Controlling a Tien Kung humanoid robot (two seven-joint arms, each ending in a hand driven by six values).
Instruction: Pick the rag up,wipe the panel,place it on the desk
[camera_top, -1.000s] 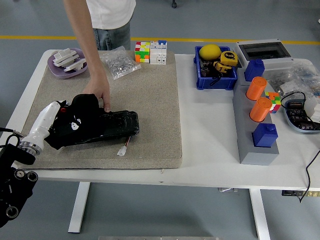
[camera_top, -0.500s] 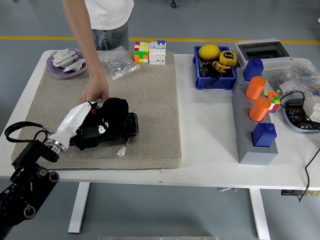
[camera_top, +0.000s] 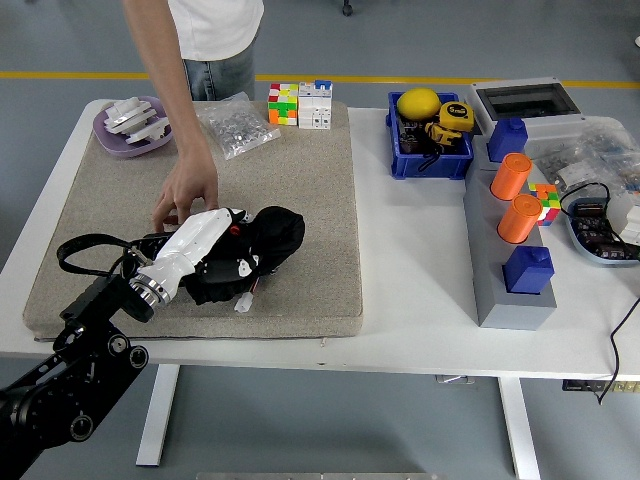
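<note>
A black rag (camera_top: 272, 232) lies bunched on the right end of a black panel (camera_top: 212, 291) on the tan mat (camera_top: 300, 170). My left hand (camera_top: 225, 240), white with a black arm behind it, presses on the rag with its fingers curled into the cloth. The rag and my hand cover most of the panel; only its near edge and a white connector (camera_top: 243, 303) show. A person's hand (camera_top: 185, 195) reaches from the far side and rests on the panel's left end. My right arm is out of view.
On the mat's far side sit a purple dish (camera_top: 130, 128) of white parts, a clear bag (camera_top: 238, 128) and puzzle cubes (camera_top: 300, 104). To the right stand a blue bin (camera_top: 430, 140), a grey rack (camera_top: 500, 270) with orange cylinders and blue blocks, and electronics.
My left hand has swept the rag rightward along the panel, from its left end to its right end. The person's hand has moved left to the panel's left end.
</note>
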